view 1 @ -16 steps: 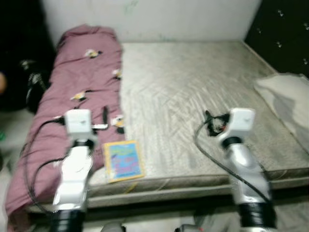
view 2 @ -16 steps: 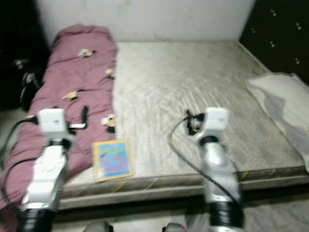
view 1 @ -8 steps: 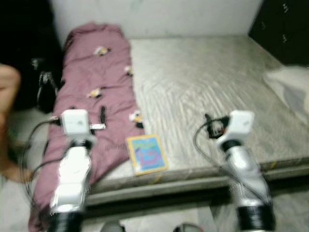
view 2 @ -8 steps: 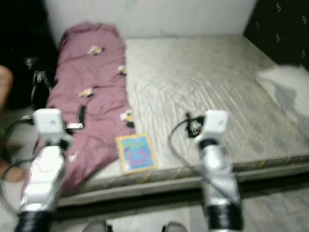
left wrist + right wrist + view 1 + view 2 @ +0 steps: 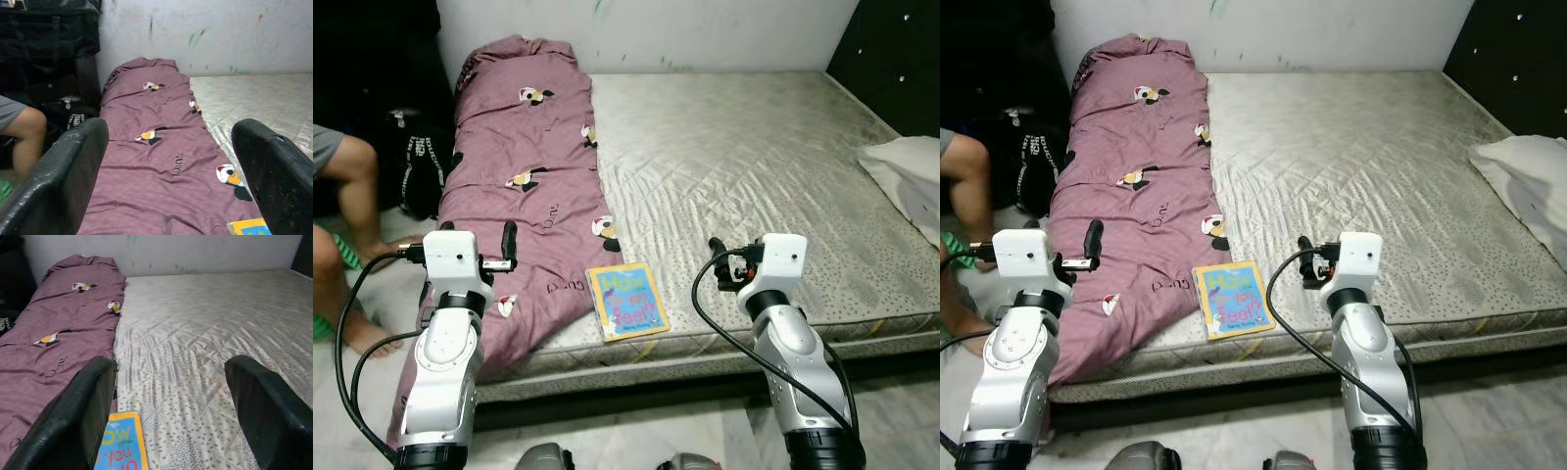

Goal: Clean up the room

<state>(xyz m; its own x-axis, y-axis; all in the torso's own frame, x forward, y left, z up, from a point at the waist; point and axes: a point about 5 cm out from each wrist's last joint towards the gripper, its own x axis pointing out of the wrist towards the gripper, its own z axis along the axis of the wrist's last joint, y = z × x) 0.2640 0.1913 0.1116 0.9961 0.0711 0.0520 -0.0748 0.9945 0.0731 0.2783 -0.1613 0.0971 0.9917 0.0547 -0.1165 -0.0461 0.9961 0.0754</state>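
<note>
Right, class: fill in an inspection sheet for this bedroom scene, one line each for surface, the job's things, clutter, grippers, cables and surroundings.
Surface: bare grey mattress, quilted, no sheet on it.
Job's things: purple blanket bunched along the mattress's left side, spilling over the front edge; book flat at the front edge, beside the blanket; white pillow at the right edge.
Clutter: black bag on the floor left of the bed.
Grippers: left gripper open, empty, above the blanket; right gripper open, empty, above the mattress near the book.
Cables: black cable looping off the left arm, another off the right arm.
Surroundings: white wall behind; a person's legs at the left.
</note>
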